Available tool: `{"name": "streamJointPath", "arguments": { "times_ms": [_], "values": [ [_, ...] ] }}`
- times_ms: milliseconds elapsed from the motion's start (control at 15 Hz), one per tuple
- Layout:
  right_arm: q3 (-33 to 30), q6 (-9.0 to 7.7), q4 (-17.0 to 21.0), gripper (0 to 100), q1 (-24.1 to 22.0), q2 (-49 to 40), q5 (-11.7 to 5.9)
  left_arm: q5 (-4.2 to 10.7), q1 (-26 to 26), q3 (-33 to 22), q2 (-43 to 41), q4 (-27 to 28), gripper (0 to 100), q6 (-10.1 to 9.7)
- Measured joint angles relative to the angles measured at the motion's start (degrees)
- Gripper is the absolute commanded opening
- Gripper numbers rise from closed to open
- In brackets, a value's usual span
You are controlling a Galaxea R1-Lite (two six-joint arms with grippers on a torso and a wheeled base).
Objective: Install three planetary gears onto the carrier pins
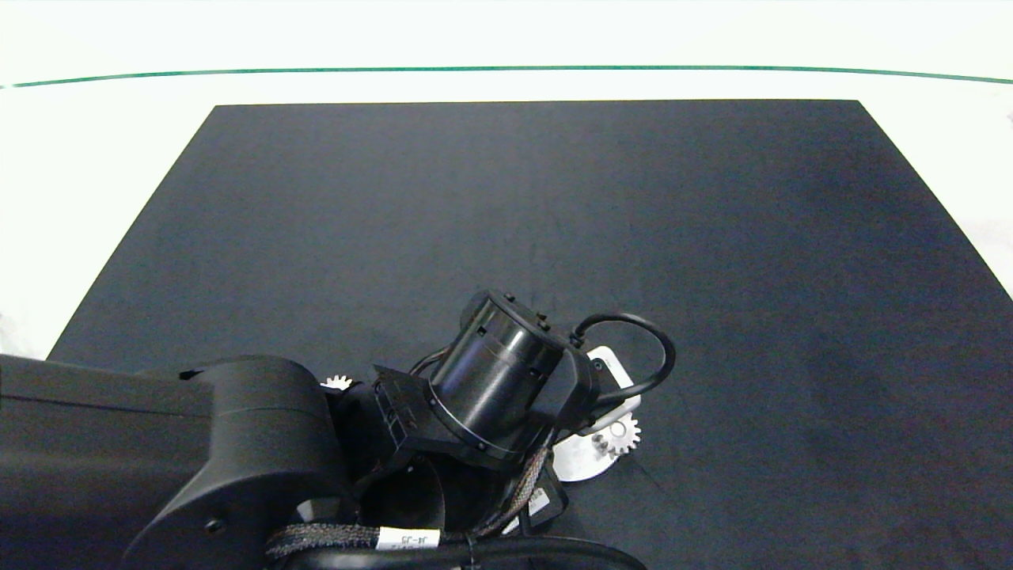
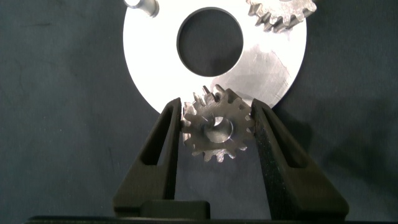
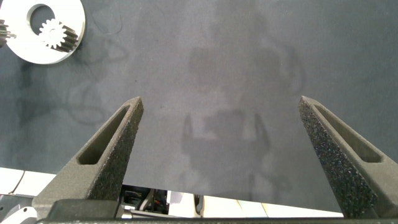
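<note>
Dark grey mat (image 1: 506, 237) spread flat over a white table (image 1: 95, 158). Thin green line (image 1: 506, 69) running across the white surface beyond the mat's far edge. Bright, even light.

The left arm (image 1: 237, 451) is built of glossy black housings and a cylindrical wrist joint (image 1: 495, 380), braided and smooth black cables (image 1: 641, 356) are looped beside it, a white printed label (image 1: 407, 539) is attached, and matte dark-grey textured fingers (image 3: 112, 155) are fitted.
</note>
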Motion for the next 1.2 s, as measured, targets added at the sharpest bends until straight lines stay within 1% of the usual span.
{"name": "streamJointPath", "arguments": {
  "times_ms": [267, 400, 867, 933, 1200],
  "values": [
    [0.44, 0.00, 0.02, 100, 0.00, -0.22, 0.01, 0.00, 1.15, 0.11, -0.07, 0.02, 22, 0.41],
    [0.48, 0.00, 0.02, 100, 0.00, -0.27, 0.01, -0.02, 1.87, 0.00, -0.11, -0.04, 22, 1.01],
    [0.44, 0.00, 0.02, 100, 0.00, -0.50, -0.02, 0.11, 1.84, 0.99, 0.23, -0.28, 22, 0.94],
    [0.44, 0.00, 0.00, 100, 0.00, -0.52, -0.02, 0.11, 1.79, 1.12, 0.33, -0.28, 100, 0.94],
    [0.44, 0.00, 0.00, 100, 0.00, -0.52, 0.00, -0.05, 1.84, 1.16, 0.52, 0.13, 100, 0.77]
  ]
}}
